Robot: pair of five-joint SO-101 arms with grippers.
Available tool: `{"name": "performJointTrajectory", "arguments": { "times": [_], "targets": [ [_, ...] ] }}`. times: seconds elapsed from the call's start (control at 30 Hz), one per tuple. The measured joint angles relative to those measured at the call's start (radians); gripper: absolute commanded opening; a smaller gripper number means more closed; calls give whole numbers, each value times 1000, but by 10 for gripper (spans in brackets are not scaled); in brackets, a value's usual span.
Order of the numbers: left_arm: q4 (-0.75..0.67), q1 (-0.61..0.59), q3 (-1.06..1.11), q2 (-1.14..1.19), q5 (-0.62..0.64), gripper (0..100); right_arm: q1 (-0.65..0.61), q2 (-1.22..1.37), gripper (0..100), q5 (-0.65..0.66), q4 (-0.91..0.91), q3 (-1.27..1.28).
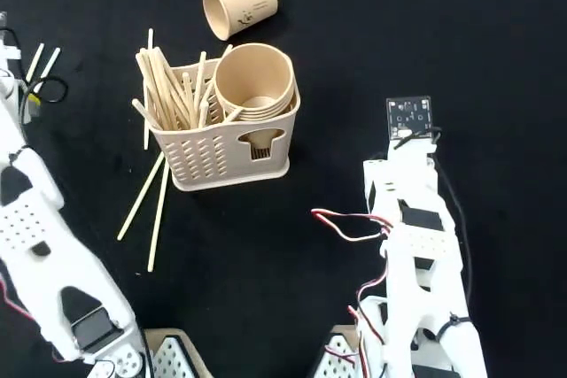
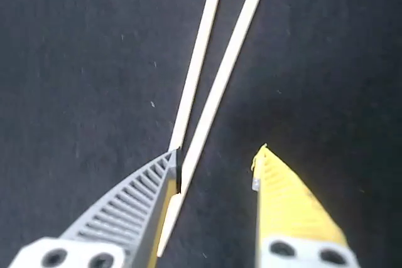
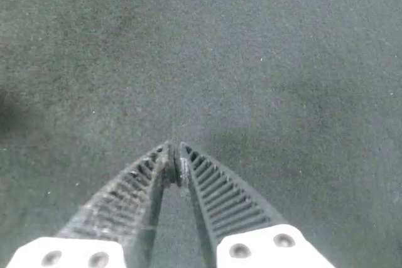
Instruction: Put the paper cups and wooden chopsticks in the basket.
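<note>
Left wrist view, chopsticks point(image 2: 197, 61) just beside left hand point(image 2: 219, 150)

Matt, faintly fuzzy cloth on the table point(image 1: 425, 33), bare wooden chopsticks point(image 1: 168, 86), matt paper cups point(image 1: 255, 81), smooth slotted plastic basket point(image 1: 221, 158)

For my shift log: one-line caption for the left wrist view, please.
Left gripper open over two chopsticks lying on the black table.

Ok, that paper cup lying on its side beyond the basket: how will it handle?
The paper cup lies on its side, so a nudge will probably roll it in an arc. Its thin open rim looks easy to crush; likely very light, so grip gently.
</note>
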Motion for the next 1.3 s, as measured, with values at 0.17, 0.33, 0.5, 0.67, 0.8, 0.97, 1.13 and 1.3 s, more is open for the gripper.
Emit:
{"name": "performJointTrajectory", "arguments": {
  "times": [0.17, 0.33, 0.5, 0.67, 0.8, 0.97, 1.13, 1.3],
  "targets": [
    [71, -21, -374, 284, -89, 205, 0, 0, 13, 0, 0, 0],
    [63, -37, -568, 459, -104, 205, 0, 0, 13, 0, 0, 0],
    [25, -46, -575, 519, -104, 203, 0, 0, 13, 0, 0, 0],
    [-26, -55, -480, 574, -89, 179, 0, 0, 13, 0, 0, 0],
    [-43, -63, -463, 614, -86, 46, 0, 0, 13, 0, 0, 0],
    [-44, -60, -465, 663, -87, 35, 0, 0, 13, 0, 0, 0],
    [8, -58, -466, 671, -94, 29, 0, 0, 13, 0, 0, 0],
    [176, -58, -528, 669, -94, 29, 0, 0, 13, 0, 0, 0]
  ]
}}
